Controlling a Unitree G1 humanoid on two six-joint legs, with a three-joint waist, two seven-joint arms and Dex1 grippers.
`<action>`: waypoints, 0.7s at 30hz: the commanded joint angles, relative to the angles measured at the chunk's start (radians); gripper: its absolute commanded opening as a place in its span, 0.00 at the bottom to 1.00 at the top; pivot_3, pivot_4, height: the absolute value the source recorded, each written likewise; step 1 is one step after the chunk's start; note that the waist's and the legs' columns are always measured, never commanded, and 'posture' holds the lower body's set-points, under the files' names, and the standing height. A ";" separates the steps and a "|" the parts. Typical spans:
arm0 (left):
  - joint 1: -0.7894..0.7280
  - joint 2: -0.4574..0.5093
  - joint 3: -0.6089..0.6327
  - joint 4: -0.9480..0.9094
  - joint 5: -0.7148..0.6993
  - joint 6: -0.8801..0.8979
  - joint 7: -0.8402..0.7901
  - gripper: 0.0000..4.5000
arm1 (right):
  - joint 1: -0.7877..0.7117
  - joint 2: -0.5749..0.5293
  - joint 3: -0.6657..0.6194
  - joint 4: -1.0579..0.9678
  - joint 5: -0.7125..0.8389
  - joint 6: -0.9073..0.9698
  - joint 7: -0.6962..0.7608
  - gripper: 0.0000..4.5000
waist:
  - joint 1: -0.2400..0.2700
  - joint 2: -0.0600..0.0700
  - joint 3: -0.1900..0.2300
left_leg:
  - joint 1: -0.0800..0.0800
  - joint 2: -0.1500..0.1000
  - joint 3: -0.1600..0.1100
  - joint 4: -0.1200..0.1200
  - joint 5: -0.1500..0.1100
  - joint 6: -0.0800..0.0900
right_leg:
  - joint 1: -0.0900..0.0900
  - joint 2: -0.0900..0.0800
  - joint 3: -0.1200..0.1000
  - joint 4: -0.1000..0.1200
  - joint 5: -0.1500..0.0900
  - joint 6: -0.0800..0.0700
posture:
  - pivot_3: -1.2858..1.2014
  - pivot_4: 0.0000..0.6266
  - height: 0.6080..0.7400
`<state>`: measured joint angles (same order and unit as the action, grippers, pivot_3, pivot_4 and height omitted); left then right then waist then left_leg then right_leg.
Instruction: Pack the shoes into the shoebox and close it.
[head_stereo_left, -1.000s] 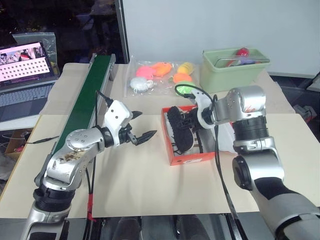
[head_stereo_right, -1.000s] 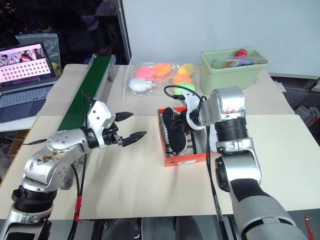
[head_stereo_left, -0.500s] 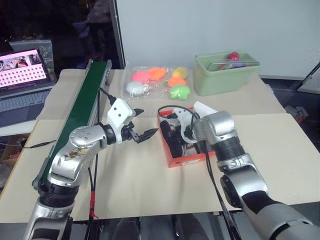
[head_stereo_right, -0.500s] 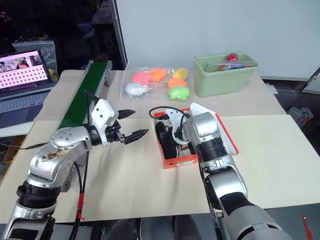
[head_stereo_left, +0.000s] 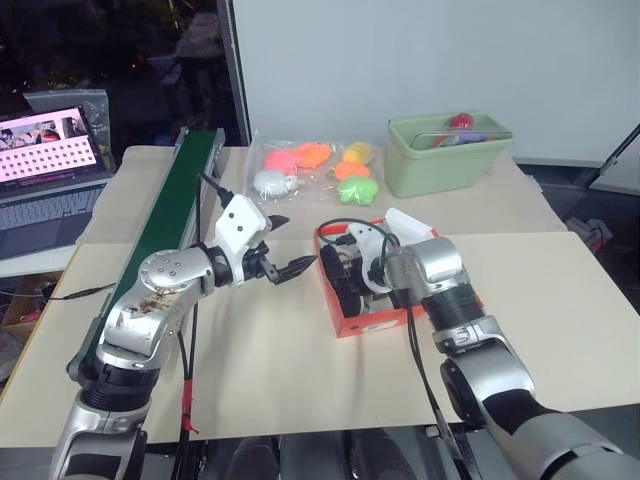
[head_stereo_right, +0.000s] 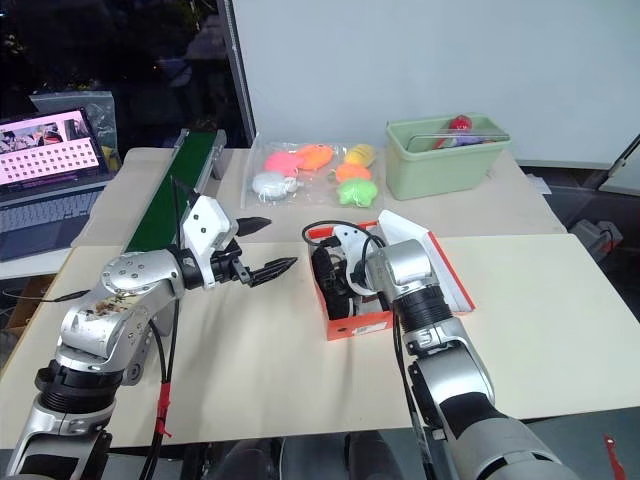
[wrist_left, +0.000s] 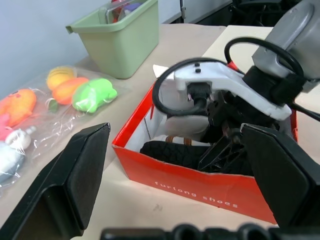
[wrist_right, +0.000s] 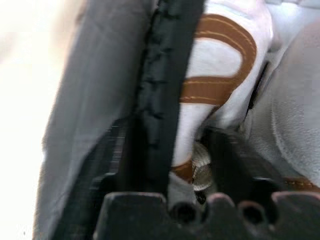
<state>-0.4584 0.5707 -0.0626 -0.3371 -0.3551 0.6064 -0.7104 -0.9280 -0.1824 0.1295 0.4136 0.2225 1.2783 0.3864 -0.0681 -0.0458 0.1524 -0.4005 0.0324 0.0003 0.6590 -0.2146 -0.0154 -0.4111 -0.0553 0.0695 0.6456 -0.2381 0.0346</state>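
Note:
The red-orange shoebox (head_stereo_left: 378, 324) stands open mid-table, its white-lined lid (head_stereo_right: 443, 268) leaning back to the right. Both shoes lie inside it: a dark sole (wrist_left: 186, 154) faces up and a whitish upper (wrist_left: 184, 123) sits behind it. My right gripper (head_stereo_left: 349, 274) reaches down into the box. In the right wrist view its fingers (wrist_right: 111, 165) stand apart on either side of a shoe's dark sole edge (wrist_right: 159, 95) and brown-striped white upper. My left gripper (head_stereo_left: 294, 243) hovers open and empty to the left of the box, pointing at it.
A pale green bin (head_stereo_left: 446, 157) and a clear bag of bright soft toys (head_stereo_left: 312, 166) lie behind the box. A green belt (head_stereo_left: 176, 200) runs along the left side. A laptop (head_stereo_left: 52, 143) stands at the far left.
The camera has shifted. My right gripper sank into the shoebox with the shoe and its fingers parted. The left gripper stayed where it was.

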 joint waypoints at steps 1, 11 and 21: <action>-0.017 -0.001 0.006 -0.006 0.005 -0.032 -0.005 1.00 | -0.041 -0.015 -0.057 -0.091 0.027 0.092 -0.008 0.87 | 0.002 0.000 0.000 | -0.002 0.000 0.000 0.000 0.000 0.000 | -0.003 0.000 0.000 0.001 0.000 0.000 | 0.52 0.24 0.92; -0.029 -0.003 -0.006 0.019 0.011 -0.044 -0.026 1.00 | -0.048 -0.019 -0.171 -0.325 0.059 0.286 -0.052 0.87 | 0.011 0.002 0.001 | -0.019 -0.001 -0.001 0.001 0.000 0.000 | -0.018 -0.001 -0.001 0.001 0.001 0.000 | 0.52 0.24 0.92; 0.007 -0.012 0.001 0.008 -0.004 -0.063 -0.045 1.00 | 0.017 -0.077 -0.477 -0.589 0.118 0.252 -0.028 0.65 | 0.026 0.004 0.003 | -0.020 -0.001 -0.001 0.000 0.000 0.001 | -0.018 -0.001 -0.002 0.000 0.001 0.000 | 0.52 0.24 0.92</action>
<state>-0.4627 0.5598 -0.0816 -0.2903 -0.3438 0.5661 -0.7529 -0.9493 -0.2264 -0.2390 -0.0661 0.2994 1.5558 0.3316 -0.0423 -0.0414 0.1553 -0.4209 0.0317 -0.0009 0.6595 -0.2148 -0.0147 -0.4290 -0.0563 0.0673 0.6450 -0.2375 0.0348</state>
